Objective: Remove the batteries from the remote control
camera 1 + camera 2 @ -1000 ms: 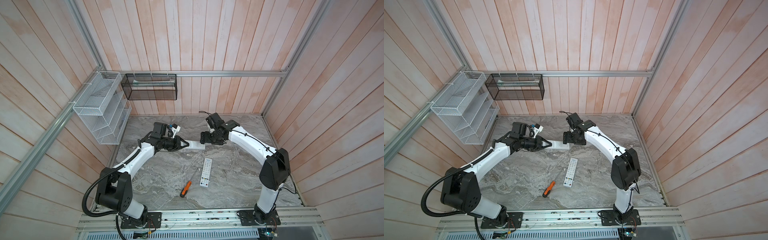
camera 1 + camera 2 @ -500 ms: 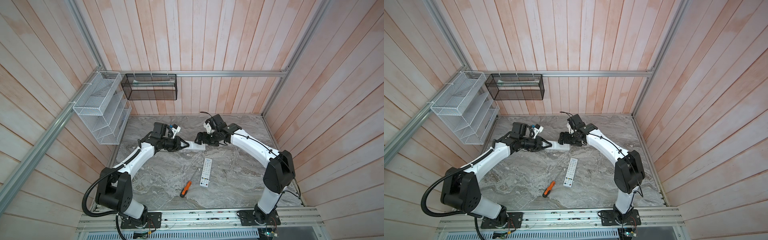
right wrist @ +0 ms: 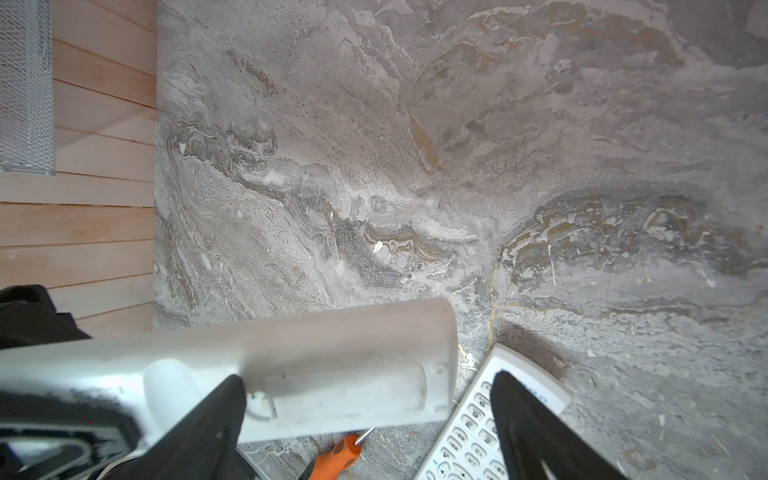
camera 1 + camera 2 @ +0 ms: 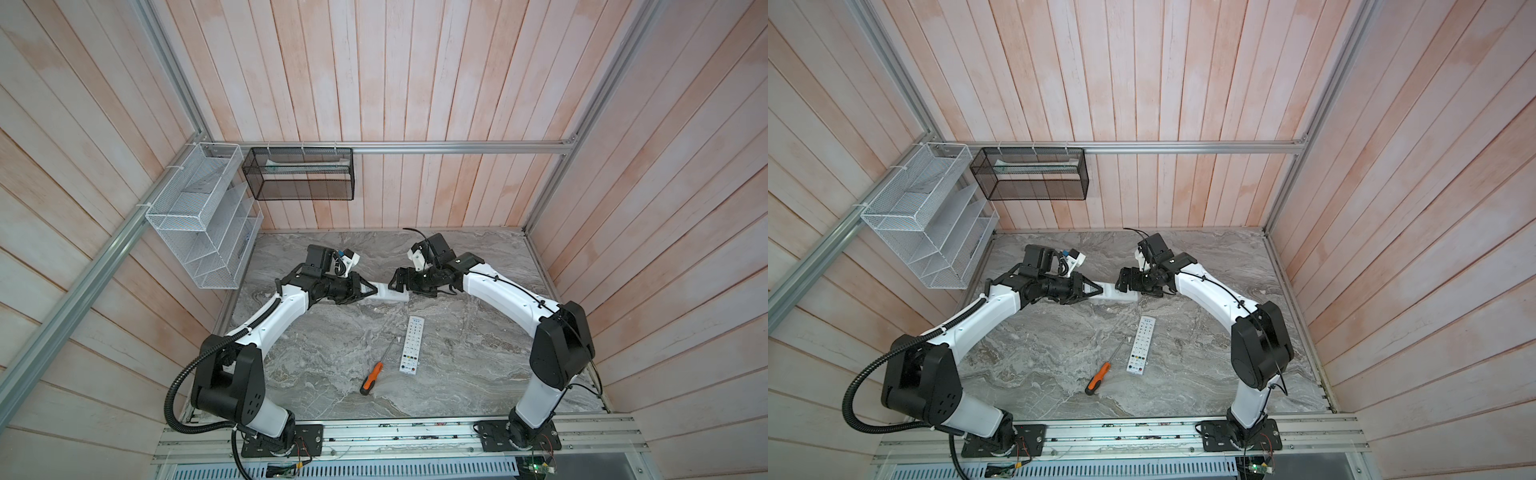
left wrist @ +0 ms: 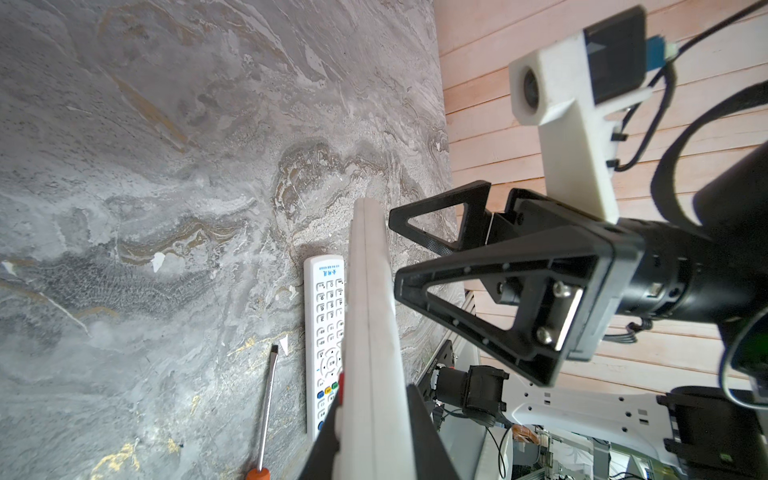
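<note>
L claw (image 4: 370,289) is pinching one end of a white remote (image 4: 392,294), holding it above the table (image 4: 316,353). R claw (image 3: 370,376) is hovering at the other end w/ jaws spread wide, not gripping. The batteries aren't showing. A 2nd remote (image 4: 411,345) is lying buttons-up just beside a screwdriver (image 4: 371,378).

I see open tabletop (image 4: 478,374) lower left and lower right in both top views; screwdriver (image 4: 376,370), lying remote (image 4: 412,345) and held remote (image 4: 390,293) crowd the centre.

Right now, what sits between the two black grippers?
A long white plastic remote, gripped by the left gripper, reaching the open right gripper; seen in both top views.
</note>
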`<move>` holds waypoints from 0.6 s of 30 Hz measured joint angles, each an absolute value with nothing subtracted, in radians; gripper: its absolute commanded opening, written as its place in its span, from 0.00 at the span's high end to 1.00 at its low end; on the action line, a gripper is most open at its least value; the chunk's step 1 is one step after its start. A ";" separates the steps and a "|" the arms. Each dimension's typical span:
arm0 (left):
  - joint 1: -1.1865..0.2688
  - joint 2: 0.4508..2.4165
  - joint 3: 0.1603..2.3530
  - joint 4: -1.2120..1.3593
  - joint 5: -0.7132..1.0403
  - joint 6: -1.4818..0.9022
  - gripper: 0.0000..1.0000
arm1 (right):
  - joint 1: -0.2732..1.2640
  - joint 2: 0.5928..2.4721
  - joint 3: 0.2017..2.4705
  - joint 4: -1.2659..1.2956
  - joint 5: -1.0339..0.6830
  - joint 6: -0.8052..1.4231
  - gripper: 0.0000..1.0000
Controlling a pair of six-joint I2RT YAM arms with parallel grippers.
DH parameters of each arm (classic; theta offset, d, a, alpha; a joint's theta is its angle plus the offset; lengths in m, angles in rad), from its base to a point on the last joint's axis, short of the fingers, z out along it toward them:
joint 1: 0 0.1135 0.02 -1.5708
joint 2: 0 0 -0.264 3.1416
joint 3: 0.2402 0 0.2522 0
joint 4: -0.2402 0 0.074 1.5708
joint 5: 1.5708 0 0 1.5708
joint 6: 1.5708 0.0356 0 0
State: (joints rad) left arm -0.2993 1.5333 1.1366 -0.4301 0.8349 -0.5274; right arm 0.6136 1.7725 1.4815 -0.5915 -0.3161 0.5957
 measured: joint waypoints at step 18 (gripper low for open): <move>-0.295 1.519 1.108 -0.402 0.836 -0.533 0.86 | 0.619 1.761 1.447 -0.583 -0.320 0.603 0.07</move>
State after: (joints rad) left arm -0.2955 1.5192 1.1084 -0.4023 0.8356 -0.5335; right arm 0.6186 1.7611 1.4467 -0.5835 -0.3202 0.6029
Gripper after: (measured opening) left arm 0.202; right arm 0.927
